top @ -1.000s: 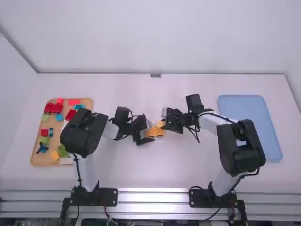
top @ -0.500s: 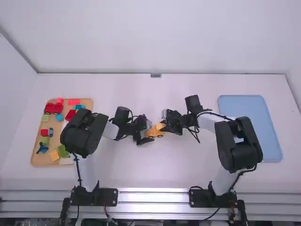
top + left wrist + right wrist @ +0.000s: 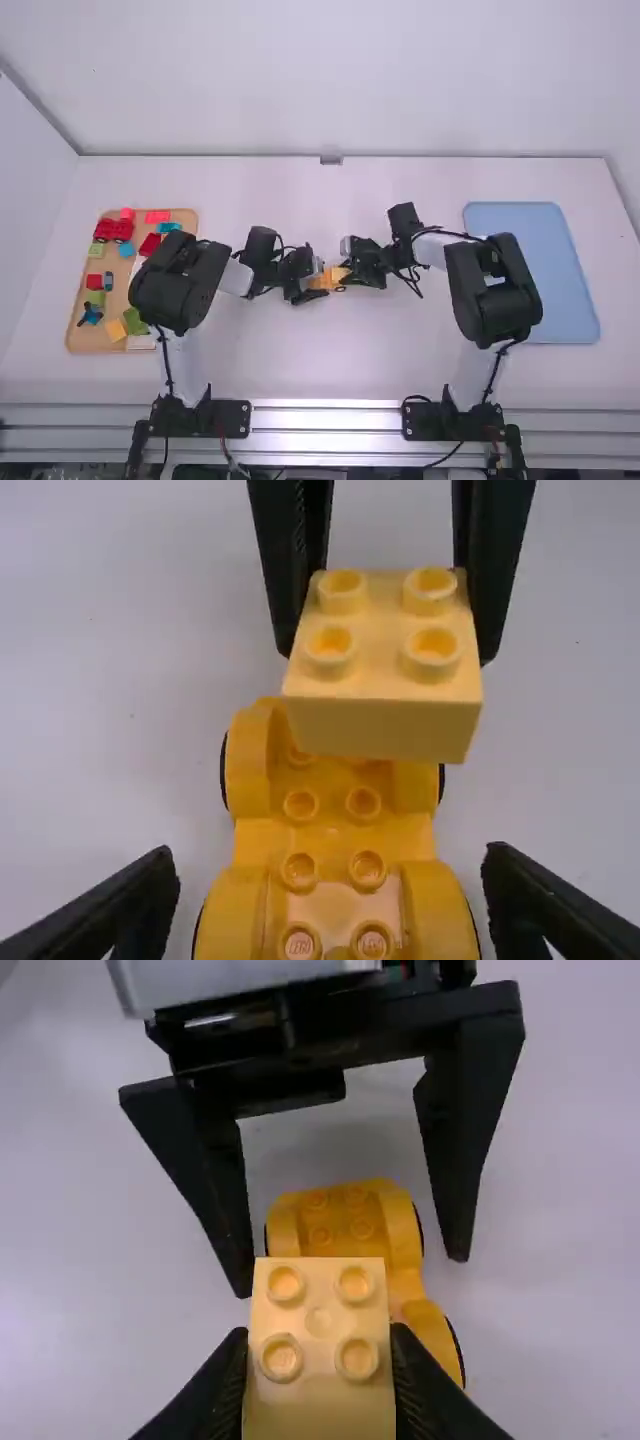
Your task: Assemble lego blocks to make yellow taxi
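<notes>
In right pincer [image 3: 347, 273], studded square block [image 3: 320, 1322]

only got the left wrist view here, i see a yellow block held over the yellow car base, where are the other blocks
Observer: In the high view, a wooden tray of blocks lies at the table's left end, partly behind the left arm.

Operator: any yellow one in there

Observer: Yes, a yellow block beside a green block, towards the tray's near edge.

Operator: and whats out past the right arm

Observer: A blue tray at the table's right end; the right arm hides part of it from the high camera.
</notes>
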Motion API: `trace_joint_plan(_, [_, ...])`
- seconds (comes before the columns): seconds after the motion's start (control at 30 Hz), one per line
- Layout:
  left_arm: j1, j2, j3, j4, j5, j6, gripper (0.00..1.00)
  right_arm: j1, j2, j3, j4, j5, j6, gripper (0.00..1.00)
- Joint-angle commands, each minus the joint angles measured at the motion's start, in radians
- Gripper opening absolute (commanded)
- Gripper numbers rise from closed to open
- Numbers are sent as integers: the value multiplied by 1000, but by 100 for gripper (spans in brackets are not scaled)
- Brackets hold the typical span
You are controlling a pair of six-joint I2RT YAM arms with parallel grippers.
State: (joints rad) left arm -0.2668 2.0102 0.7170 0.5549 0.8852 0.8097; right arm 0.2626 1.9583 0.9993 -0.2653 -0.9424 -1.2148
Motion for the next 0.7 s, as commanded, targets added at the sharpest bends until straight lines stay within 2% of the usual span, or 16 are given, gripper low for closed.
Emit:
trace_joint_plan(0.0, [-8, 19, -2, 1, 15, 10, 81, 4, -2, 16, -5, 0, -16, 16])
trace_joint_plan(0.13, [-8, 55, -2, 36, 26, 10, 81, 5, -2, 15, -5, 1, -16, 16])
trace_joint_plan(0.3, [-8, 69, -1, 57, 40, 10, 70, 5, -2, 15, -4, 1, -16, 16])
trace_joint_plan(0.47, [-8, 69, 5, 60, 41, 10, 55, 7, -2, 15, -5, 1, -13, 16])
trace_joint_plan(0.67, [-8, 69, 1, 41, 41, 11, 47, 36, -2, 14, -31, 39, -19, 17])
